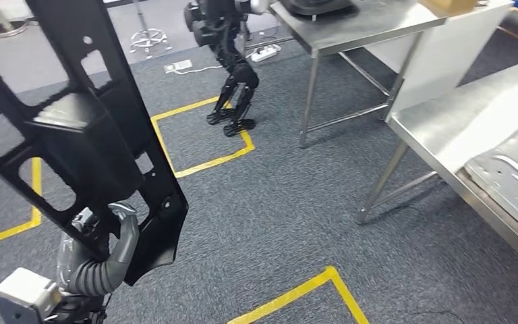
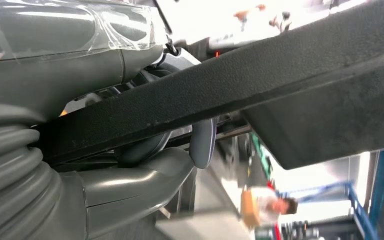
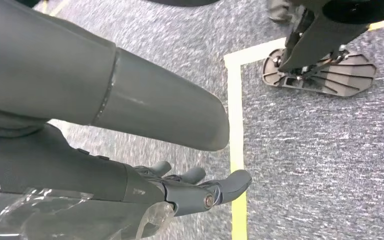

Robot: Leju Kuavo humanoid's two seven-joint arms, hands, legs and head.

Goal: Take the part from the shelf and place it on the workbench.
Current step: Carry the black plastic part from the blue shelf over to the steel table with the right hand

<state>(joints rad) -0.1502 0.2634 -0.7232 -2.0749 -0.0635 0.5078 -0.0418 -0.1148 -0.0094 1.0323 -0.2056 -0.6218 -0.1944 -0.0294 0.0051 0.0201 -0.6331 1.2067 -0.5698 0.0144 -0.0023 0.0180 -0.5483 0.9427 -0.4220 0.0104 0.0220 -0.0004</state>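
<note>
A long black plastic part (image 1: pixel 88 128) with cut-out openings rises at the left of the head view. My left hand (image 1: pixel 118 236) grips its lower end, fingers hooked around the edge. Close up in the left wrist view, the part's black bar (image 2: pixel 240 80) crosses the picture with my left hand's thumb (image 2: pixel 202 142) curled around it. A steel workbench (image 1: pixel 472 121) stands at the right, carrying a pale pressed metal panel (image 1: pixel 516 179). My right hand (image 3: pixel 190 187) hangs over the carpet holding nothing, its fingers extended and apart.
Another black humanoid robot (image 1: pixel 233 67) stands ahead on grey carpet marked with yellow tape (image 1: pixel 206 162). A second steel table (image 1: pixel 351 27) stands beside it. In the left wrist view a person (image 2: pixel 270 207) is in the background near a blue frame.
</note>
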